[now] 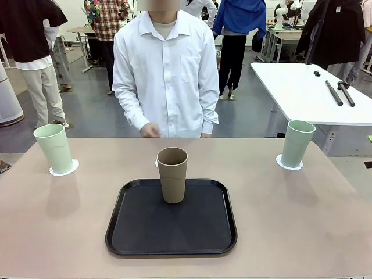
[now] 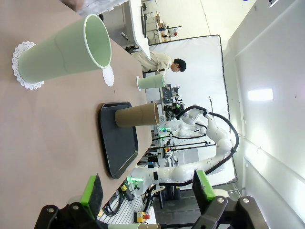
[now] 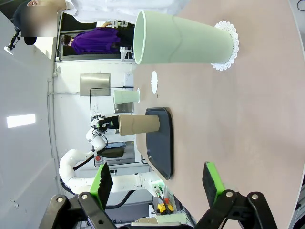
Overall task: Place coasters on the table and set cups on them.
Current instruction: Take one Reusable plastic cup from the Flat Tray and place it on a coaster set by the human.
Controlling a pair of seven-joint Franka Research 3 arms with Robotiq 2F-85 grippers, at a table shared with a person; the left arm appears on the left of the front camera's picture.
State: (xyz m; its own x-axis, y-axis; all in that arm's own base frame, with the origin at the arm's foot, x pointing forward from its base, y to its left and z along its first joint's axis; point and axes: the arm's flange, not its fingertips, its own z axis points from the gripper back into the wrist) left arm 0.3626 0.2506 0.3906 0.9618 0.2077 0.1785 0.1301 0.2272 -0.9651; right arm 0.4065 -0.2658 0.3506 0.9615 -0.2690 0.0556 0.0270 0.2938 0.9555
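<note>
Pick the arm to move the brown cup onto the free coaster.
Left, marginally: brown cup sits central, left gripper and right gripper both open, but the free coaster peeks out left of the cup.

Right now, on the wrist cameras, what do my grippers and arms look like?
Both the left gripper and right gripper: black jointed linkages, each with two flat bright-green pads. Farther off, the right arm is glossy white, rounded segments, black cable looped alongside.

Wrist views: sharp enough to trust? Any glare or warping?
Left wrist view: rolled sideways, sharp, left green cup stretched by the wide lens, white backdrop bright. Right wrist view: also rolled, right green cup stretched, table free of glare.
</note>
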